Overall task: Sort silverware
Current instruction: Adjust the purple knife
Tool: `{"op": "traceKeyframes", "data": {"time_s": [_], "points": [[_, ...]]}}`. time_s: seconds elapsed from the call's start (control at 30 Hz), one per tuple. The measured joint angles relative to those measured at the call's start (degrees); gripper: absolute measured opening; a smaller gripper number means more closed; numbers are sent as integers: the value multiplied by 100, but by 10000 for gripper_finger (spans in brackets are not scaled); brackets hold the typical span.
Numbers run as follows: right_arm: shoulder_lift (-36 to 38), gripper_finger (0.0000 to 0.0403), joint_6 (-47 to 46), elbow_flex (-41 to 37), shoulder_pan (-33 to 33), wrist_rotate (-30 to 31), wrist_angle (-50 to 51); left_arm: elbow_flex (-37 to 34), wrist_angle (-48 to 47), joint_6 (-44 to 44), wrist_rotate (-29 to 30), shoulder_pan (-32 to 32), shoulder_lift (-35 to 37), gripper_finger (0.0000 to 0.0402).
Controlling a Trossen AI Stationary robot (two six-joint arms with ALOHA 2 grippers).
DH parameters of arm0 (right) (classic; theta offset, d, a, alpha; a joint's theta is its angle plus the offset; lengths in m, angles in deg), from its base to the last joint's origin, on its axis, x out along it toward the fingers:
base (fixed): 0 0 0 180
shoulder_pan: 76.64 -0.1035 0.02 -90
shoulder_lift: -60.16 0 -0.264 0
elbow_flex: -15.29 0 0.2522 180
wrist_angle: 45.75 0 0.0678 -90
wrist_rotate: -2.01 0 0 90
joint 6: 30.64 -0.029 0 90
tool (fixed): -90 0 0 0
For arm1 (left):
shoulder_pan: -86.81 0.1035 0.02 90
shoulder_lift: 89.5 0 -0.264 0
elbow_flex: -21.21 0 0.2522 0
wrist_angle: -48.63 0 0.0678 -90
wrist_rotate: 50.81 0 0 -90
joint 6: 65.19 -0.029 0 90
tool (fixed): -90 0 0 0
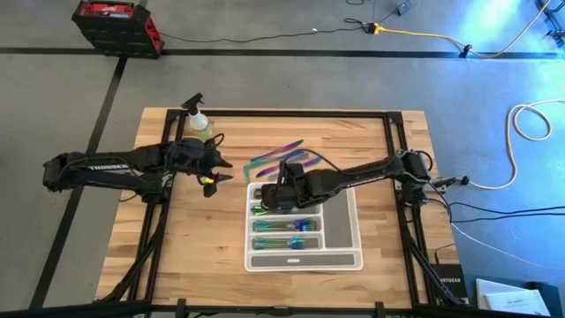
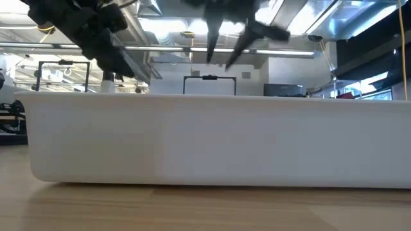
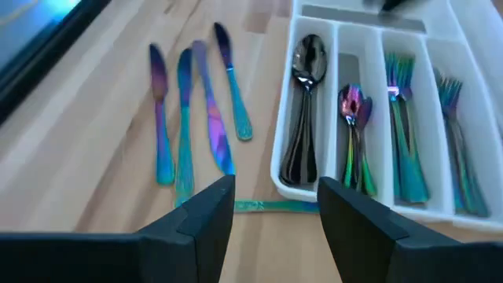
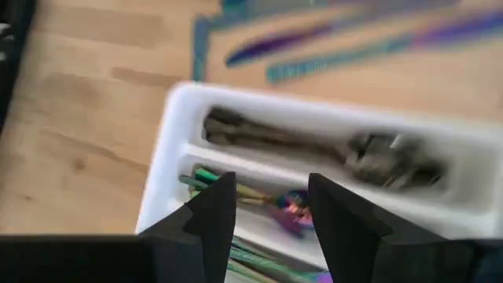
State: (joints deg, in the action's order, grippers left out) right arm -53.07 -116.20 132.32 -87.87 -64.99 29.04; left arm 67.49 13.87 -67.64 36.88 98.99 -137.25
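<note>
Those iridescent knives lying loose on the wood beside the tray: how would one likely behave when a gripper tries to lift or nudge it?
The knives are thin, flat metal lying flush on the table, so probably stiff but hard to get fingers under. Their glossy finish suggests they may slip in a pinch. Flat and close together, a nudged one would likely slide, not roll, and bump its neighbours.

From overhead we see the whole table (image 1: 194, 238). Our low view faces the tray (image 2: 205, 138) wall closely. Both wrist views look down, sharing the tray's spoon compartments.
</note>
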Motion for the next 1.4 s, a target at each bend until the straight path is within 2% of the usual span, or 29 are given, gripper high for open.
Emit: {"op": "traceKeyframes", "data": {"time_s": [0.13,0.2,0.3,0.37,0.47,0.63,0.8,0.9,0.97,1.23,1.4], "points": [[13,143,1411,1030,64,310,1154,6,102,-820,-516,5,-658,170],[11,138,2073,1511,93,312,1813,26,106,-796,-705,39,-1072,170],[11,128,2662,2169,129,313,2775,182,110,-648,-652,105,-1683,170],[25,123,3083,2450,122,317,2907,274,25,-985,-627,134,-1996,170],[158,123,3723,2593,114,268,2742,421,98,-1985,-621,155,-2286,170],[369,122,4007,2651,114,-29,2895,541,340,-4305,-358,224,-2554,170],[563,122,4354,2651,114,-318,2901,548,616,-5356,-115,491,-3011,170],[653,122,4395,2651,114,-471,2901,582,713,-5558,187,616,-3298,170],[691,122,4404,2651,114,-570,2899,622,733,-5636,184,697,-3480,170],[775,122,4265,2650,111,-660,2898,802,709,-6227,-61,783,-3995,170],[774,122,4225,2648,111,-660,2899,921,713,-6231,-334,944,-4200,170]]}}
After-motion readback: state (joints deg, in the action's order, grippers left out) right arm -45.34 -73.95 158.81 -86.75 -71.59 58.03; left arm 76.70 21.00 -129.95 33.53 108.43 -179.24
